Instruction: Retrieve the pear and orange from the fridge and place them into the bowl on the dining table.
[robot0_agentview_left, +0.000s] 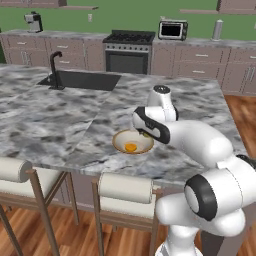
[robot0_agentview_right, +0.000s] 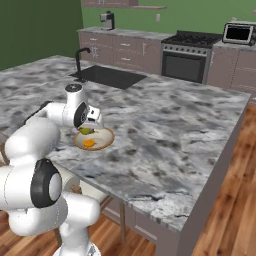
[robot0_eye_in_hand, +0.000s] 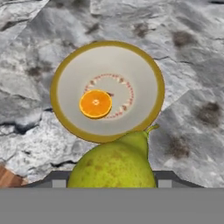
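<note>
My gripper (robot0_eye_in_hand: 111, 181) is shut on the yellow-green pear (robot0_eye_in_hand: 113, 162) and holds it just above the near rim of the tan bowl (robot0_eye_in_hand: 131, 65). The orange (robot0_eye_in_hand: 95, 103) lies inside the bowl, left of its centre. In the left base view the gripper (robot0_agentview_left: 142, 131) hangs over the bowl (robot0_agentview_left: 120, 137) with the pear (robot0_agentview_left: 145, 133) in it and the orange (robot0_agentview_left: 130, 147) below. The right base view has the same gripper (robot0_agentview_right: 87, 128), pear (robot0_agentview_right: 86, 131), bowl (robot0_agentview_right: 104, 139) and orange (robot0_agentview_right: 89, 143) near the front edge of the dining table (robot0_agentview_right: 165, 120). The fridge is out of view.
Two stools with cream backs (robot0_agentview_left: 125, 189) (robot0_agentview_left: 14, 169) stand at the table's near edge, under the bowl. A dark sink (robot0_agentview_left: 82, 80) with a black faucet (robot0_agentview_left: 54, 67) is set in the far left of the top. A stove (robot0_agentview_left: 128, 50) lines the back wall.
</note>
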